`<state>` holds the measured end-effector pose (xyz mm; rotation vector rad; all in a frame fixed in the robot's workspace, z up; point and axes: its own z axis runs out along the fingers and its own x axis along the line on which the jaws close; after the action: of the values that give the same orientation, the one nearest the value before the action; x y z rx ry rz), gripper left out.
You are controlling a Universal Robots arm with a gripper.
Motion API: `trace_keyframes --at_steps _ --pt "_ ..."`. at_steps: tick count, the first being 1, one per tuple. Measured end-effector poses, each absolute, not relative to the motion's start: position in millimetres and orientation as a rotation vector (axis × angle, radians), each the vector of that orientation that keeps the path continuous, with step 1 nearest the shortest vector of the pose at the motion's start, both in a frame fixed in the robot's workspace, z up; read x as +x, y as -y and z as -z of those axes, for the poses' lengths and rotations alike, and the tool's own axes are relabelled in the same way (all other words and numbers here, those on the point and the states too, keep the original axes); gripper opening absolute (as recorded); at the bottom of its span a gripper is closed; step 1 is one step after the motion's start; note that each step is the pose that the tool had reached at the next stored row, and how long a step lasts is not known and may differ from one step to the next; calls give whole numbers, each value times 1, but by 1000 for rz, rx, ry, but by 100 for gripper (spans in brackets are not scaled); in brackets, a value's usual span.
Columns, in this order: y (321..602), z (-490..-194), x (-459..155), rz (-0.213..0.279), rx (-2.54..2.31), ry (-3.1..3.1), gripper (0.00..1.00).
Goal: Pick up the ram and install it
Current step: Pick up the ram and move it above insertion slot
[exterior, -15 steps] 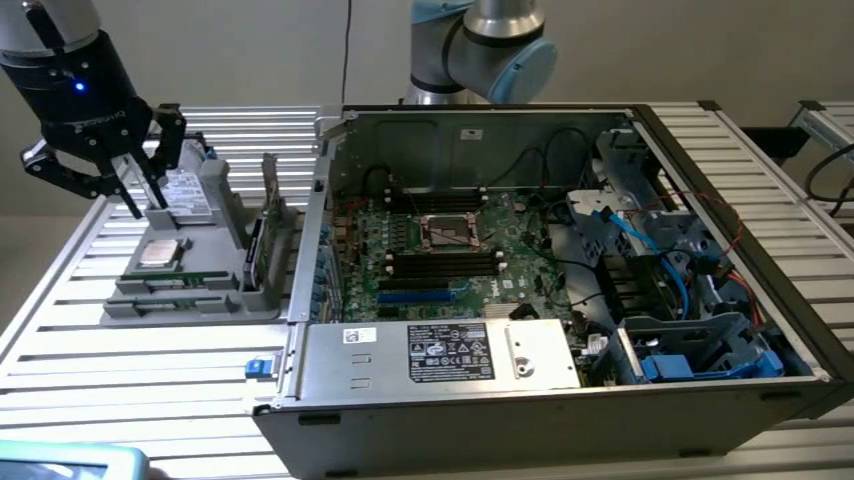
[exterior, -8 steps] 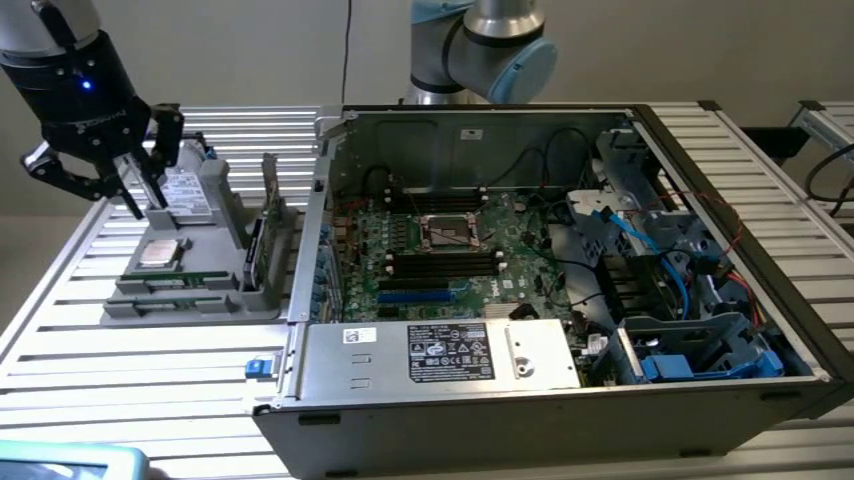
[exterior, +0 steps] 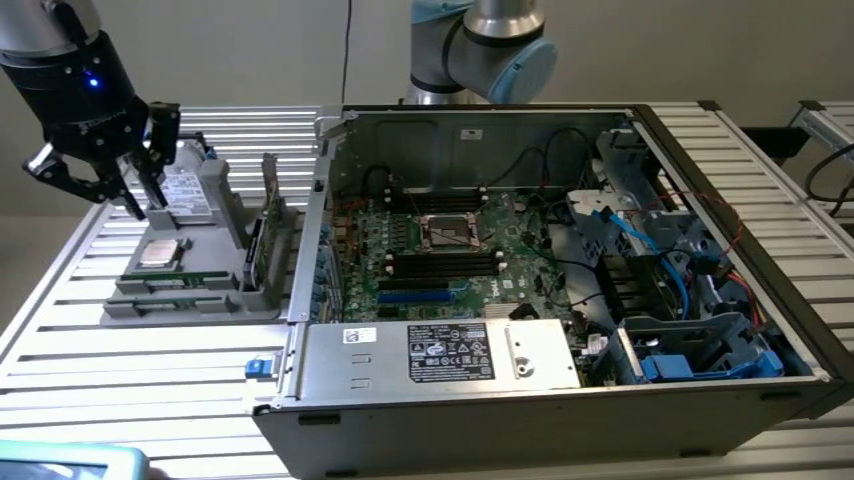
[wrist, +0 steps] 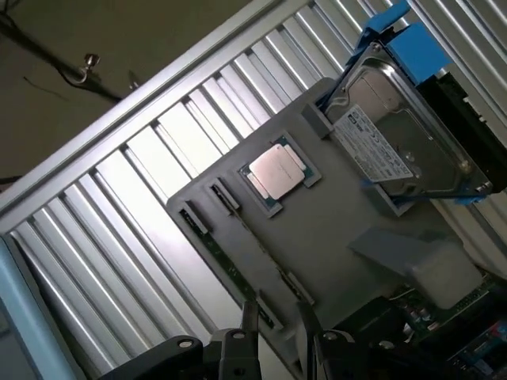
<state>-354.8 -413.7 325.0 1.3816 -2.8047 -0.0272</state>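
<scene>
Plainly, I saw the gripper (exterior: 147, 205) partly spread, gripping nothing, above the matte grey tray (exterior: 134, 306). In the exterior view the ram (exterior: 183, 282), a thin green strip, lay slotted at six o'clock from the square silver processor (exterior: 160, 252).

Gripper (wrist: 276, 328) over the grey plastic parts tray (wrist: 341, 229) on the ribbed aluminium table (wrist: 158, 150).

At the centre of the frame a square silver processor (wrist: 276, 170) lies flat in the tray's recess. Just beside it, toward one corner of the frame, a silver boxy hard drive (wrist: 396, 134) leans in a blue plastic carrier (wrist: 412, 47). The long, thin dark-green ram stick (wrist: 230, 265) lies along the tray's edge, running toward the two dark fingers (wrist: 247, 317) in the foreground, which stand apart, gripping nothing.
</scene>
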Motion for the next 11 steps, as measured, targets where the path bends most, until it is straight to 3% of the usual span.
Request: trace_keyframes --at_steps 11 --pt "414 -325 -355 25 1655 2651 33"
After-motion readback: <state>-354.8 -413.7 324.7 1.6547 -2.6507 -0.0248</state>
